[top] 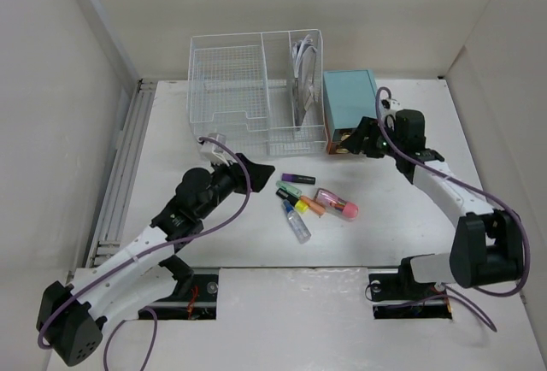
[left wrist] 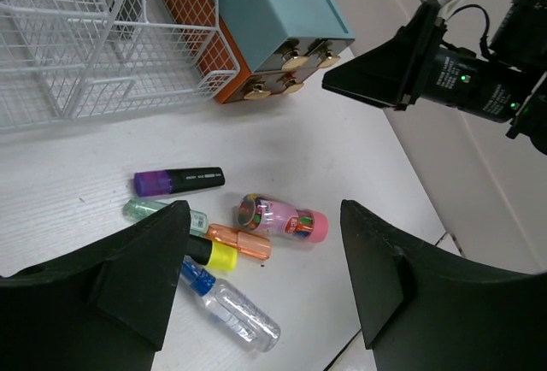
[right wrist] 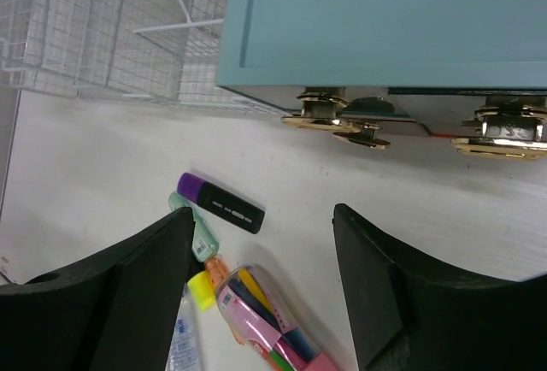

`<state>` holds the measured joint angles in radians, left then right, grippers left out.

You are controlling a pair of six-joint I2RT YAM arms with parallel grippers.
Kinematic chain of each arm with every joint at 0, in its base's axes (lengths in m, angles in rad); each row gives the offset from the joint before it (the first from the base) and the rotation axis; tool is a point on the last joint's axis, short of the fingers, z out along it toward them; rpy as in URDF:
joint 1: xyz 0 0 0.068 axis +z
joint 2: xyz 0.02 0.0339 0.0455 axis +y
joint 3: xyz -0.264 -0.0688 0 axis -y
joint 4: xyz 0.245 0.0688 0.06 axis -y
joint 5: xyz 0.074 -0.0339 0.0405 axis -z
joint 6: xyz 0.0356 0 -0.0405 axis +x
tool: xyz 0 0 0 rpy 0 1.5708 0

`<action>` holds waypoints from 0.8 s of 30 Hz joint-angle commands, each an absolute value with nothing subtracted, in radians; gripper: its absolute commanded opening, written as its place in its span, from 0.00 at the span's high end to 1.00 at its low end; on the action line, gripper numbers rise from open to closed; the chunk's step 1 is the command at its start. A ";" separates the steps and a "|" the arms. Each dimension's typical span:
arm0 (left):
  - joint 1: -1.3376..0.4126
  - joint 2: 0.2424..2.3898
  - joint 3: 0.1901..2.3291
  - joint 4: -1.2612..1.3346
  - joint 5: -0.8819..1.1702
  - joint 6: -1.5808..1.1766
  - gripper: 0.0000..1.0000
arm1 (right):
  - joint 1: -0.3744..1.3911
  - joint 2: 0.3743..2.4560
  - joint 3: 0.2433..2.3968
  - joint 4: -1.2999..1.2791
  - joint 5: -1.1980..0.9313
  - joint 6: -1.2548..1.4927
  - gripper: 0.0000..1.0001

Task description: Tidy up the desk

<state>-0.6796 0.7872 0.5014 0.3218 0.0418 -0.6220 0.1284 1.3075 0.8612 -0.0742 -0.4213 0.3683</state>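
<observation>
Because the right arm's black two-finger gripper (top: 357,138) sits right against the front of the teal rectangular box of small drawers (top: 350,102), the top view hides that front. The wrist views show brass knobs and an orange face there, cut off at the frame edges. Its jaws stand wide apart with nothing between them.

The left arm's black gripper (top: 261,168) is left of centre, and its jaws are also spread wide and empty. In its wrist view one finger (left wrist: 128,277) covers part of the pens.

The flat white matte desk (top: 402,209) fills the middle of the top view, with pale walls on three sides. The white wire basket organizer (top: 231,38) stands at the upper centre, just beside the teal box. Its narrow right compartment holds something pale and looped that is hard to make out.

Loose at the centre lie:
- a black highlighter with a purple cap (top: 298,179)
- a pale green marker (top: 289,190)
- an orange marker (top: 312,205)
- a clear bottle with a blue cap (top: 298,226)
- a pink tube of coloured pens (top: 337,203)

A yellow cap shows among them, and its body is black.

Bare surface lies open at lower right and far left. A metal rail (top: 120,174) runs along the left edge.
</observation>
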 commanded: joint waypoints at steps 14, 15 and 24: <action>-0.686 0.732 0.457 0.397 0.032 -0.630 0.29 | 0.115 1.500 0.864 0.213 -0.400 0.492 0.30; -0.686 0.732 0.457 0.397 0.032 -0.630 0.29 | 0.115 1.500 0.864 0.227 -0.400 0.503 0.30; -0.686 0.723 0.428 0.420 0.051 -0.640 0.29 | 0.115 1.543 0.864 0.268 -0.370 0.512 0.40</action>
